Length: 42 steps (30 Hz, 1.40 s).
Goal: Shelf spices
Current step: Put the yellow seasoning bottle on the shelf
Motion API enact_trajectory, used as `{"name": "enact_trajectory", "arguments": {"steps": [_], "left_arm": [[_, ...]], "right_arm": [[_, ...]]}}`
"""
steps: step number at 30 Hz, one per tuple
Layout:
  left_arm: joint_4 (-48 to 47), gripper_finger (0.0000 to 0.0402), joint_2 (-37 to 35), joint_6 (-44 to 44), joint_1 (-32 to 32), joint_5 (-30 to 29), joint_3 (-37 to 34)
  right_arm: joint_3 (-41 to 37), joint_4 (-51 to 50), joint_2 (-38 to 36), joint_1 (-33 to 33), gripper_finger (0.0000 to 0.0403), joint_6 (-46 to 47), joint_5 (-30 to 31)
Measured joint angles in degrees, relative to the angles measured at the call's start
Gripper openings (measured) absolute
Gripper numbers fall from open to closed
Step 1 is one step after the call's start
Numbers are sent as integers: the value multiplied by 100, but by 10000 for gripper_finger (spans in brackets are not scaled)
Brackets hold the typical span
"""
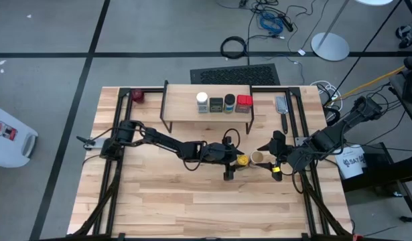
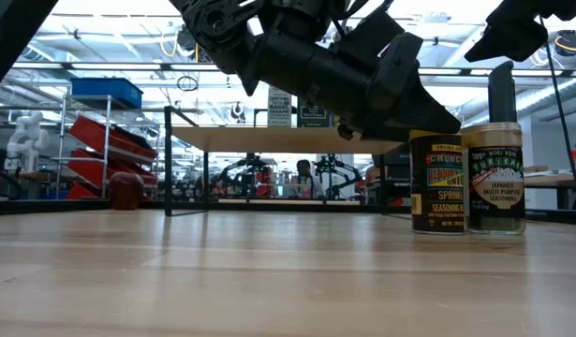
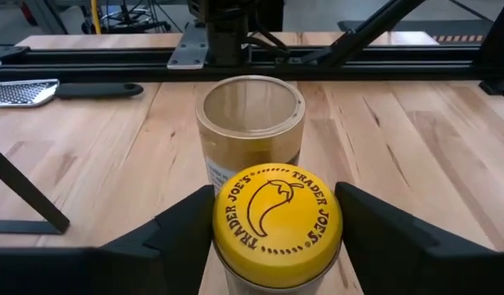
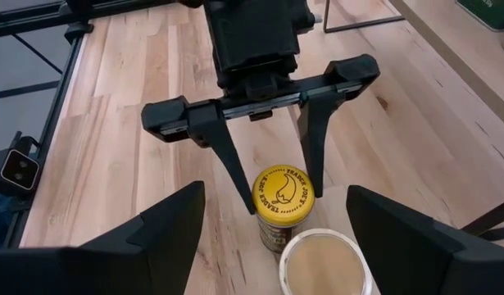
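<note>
two spice jars (image 2: 467, 180) stand touching on the table (image 2: 269, 271), a dark arm (image 2: 316, 56) overhead.

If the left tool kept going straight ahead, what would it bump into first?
Probably the tan-topped jar. The left tool already has its fingers on either side of the yellow-topped jar, and the tan one stands right behind it, apparently touching.

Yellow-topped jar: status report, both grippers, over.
Left gripper open, fingers astride the yellow-topped jar, not yet clamped. Right gripper open, beside the tan-topped jar. Four spices on the shelf. Tan-topped jar sits close against the yellow-topped one.
</note>
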Motion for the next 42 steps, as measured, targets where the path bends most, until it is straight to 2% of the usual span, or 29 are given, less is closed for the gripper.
{"name": "enact_trajectory", "arguments": {"steps": [13, 24, 31, 42], "left_arm": [[-118, 237, -66, -37, 3, -103, 4], [-543, 236, -376, -58, -4, 80, -7], [-1006, 235, -861, -52, -60, 92, -7], [-2549, 235, -2151, 134, -74, 184, -7]], "right_arm": [[0, -2, 0, 0, 286, 8, -2], [0, -4, -2, 0, 286, 11, -4], [0, -10, -1, 0, 286, -15, -6], [0, -2, -33, 0, 286, -47, -7]]}}
